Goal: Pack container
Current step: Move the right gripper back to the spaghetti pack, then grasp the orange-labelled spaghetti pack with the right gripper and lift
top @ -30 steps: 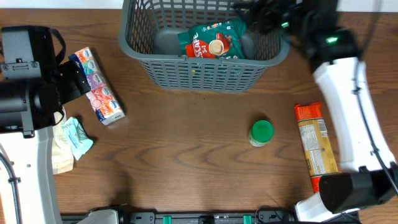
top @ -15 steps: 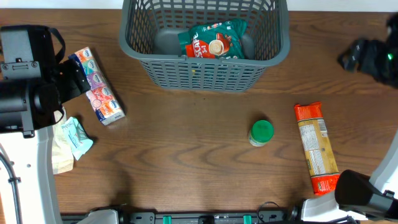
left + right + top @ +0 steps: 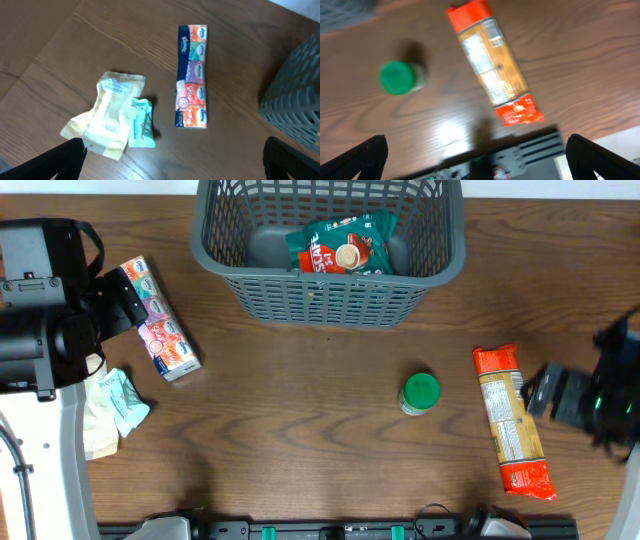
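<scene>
Currently: left gripper [image 3: 178, 161], jaws spread wide, holding nothing, well to the left of the container [image 3: 330, 302]. Right gripper [image 3: 480, 159], jaws likewise wide apart and empty, off the container's front right. Container contents: one green bag [image 3: 343, 246], lying on its floor. Outside the container: tissue pack [image 3: 155, 320], two pouches [image 3: 112, 405], green-lidded jar [image 3: 420, 392], orange-ended packet [image 3: 510, 425].

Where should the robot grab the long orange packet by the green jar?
The orange packet is best pinched across its middle, from straight above, squeezing its two long edges. It lies flat on the table, long and narrow, with bare wood along both sides, so the narrow way probably fits.
</scene>
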You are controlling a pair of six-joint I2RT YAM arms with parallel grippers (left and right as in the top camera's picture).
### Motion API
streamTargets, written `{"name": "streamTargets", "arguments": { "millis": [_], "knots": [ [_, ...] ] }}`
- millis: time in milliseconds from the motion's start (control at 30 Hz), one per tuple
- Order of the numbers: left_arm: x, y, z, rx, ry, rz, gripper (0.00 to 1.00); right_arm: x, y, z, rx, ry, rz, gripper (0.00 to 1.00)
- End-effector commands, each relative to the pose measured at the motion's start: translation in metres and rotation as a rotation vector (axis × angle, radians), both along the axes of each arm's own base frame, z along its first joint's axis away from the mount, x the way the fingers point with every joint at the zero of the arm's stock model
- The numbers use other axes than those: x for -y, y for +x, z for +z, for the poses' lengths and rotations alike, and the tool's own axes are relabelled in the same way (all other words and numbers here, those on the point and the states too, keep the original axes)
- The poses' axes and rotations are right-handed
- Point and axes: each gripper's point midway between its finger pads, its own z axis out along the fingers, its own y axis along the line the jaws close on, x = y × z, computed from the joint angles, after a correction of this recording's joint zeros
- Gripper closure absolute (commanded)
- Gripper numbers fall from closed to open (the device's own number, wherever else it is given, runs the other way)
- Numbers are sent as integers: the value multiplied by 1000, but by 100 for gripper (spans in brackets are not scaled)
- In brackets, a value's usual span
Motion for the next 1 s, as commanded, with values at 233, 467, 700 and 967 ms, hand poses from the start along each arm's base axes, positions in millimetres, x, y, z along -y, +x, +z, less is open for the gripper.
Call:
{"name": "streamTargets", "arguments": {
  "millis": [233, 467, 700, 967],
  "knots": [
    [5, -4, -11, -16, -48, 9, 1, 22, 17, -117, -212, -62, 151, 1],
    [5, -4, -11, -17, -45, 7, 2, 31, 40, -184, -394, 10, 220, 1],
    [5, -4, -11, -17, -45, 7, 1, 36, 49, -233, -519, 65, 266, 1],
    [4, -4, -11, -17, -42, 8, 1, 44, 62, -265, -537, 67, 273, 1]
  ]
}}
